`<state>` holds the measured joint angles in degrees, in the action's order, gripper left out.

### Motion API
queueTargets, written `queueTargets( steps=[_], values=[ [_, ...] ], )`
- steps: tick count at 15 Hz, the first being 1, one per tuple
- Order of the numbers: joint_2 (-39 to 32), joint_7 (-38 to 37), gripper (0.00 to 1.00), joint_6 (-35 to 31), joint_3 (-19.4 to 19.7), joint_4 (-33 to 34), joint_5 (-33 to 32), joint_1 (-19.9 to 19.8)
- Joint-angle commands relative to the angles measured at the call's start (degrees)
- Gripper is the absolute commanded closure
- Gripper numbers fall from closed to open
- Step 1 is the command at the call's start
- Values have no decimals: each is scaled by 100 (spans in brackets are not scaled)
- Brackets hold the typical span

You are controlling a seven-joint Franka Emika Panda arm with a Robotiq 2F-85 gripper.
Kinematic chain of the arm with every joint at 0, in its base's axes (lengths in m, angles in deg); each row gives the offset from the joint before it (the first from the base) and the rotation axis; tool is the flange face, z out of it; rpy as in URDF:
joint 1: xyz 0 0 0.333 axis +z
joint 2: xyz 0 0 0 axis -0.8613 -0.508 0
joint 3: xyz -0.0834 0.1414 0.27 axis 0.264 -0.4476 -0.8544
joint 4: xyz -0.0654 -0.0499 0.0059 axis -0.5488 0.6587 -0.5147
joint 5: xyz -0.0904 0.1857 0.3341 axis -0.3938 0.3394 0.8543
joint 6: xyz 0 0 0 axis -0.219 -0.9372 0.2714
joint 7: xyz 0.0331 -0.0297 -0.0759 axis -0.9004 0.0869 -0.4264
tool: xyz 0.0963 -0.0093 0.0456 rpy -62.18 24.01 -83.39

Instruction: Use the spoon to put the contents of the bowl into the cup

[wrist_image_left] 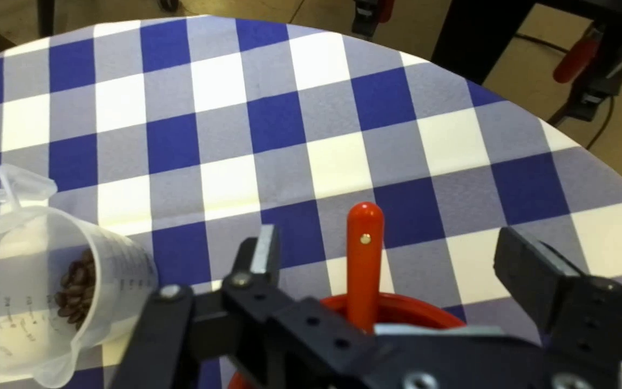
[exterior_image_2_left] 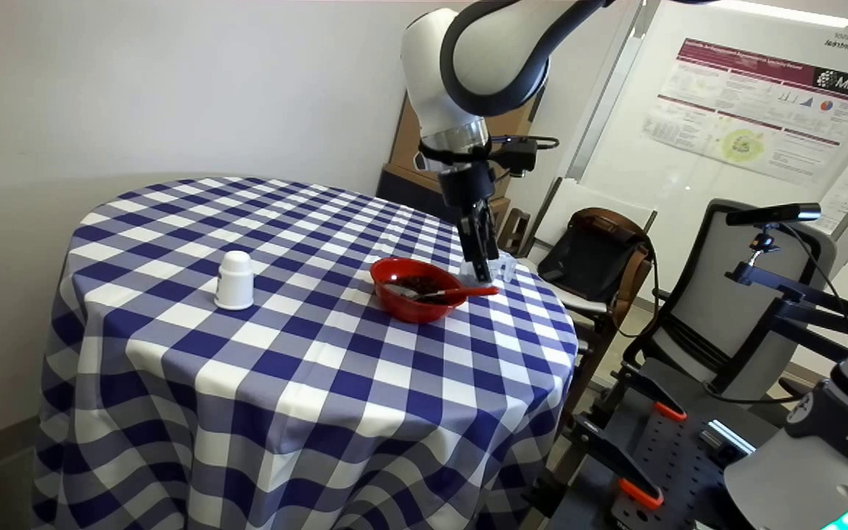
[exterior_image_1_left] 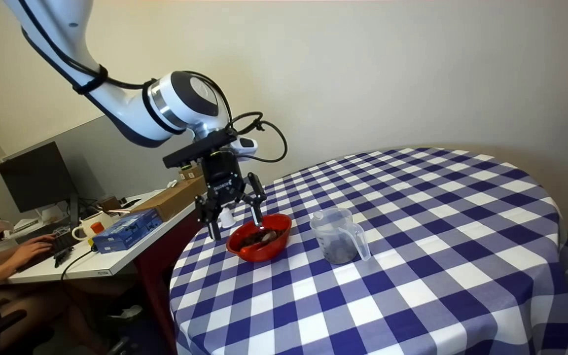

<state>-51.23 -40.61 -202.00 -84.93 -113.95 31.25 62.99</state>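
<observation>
Wrist view: translucent, spouted cup [wrist_image_left: 119, 278]

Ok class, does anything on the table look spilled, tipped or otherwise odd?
Nothing stands out. The red bowl and clear cup stand upright, the spoon rests in the bowl with its handle over the rim, and no spill shows.

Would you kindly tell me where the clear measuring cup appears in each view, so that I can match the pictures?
Wrist view: measuring cup at the left edge, left of the claw.
In an exterior view: measuring cup right of centre, in the lower half.
In an exterior view: measuring cup just right of centre, partly hidden behind the claw.
Shared landmark: the red bowl, only partly visible in the wrist view.
</observation>
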Motion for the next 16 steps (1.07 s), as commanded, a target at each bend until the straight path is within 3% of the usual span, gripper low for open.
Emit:
queueTargets(
  steps=[1, 8, 10, 13, 14, 16],
  values=[
    [824, 558, 0, 154, -47, -126, 719, -237],
    [2430, 554, 0, -475, 247, -808, 717, -453],
    [2910, 315, 0, -793, 367, -1136, 940, -530],
    [3515, 87, 0, -721, 581, -1496, 1336, -654],
    [2957, 251, 0, -602, 493, -1039, 1070, -582],
    [3123, 262, 0, -590, 536, -1123, 1081, -611]
  ],
)
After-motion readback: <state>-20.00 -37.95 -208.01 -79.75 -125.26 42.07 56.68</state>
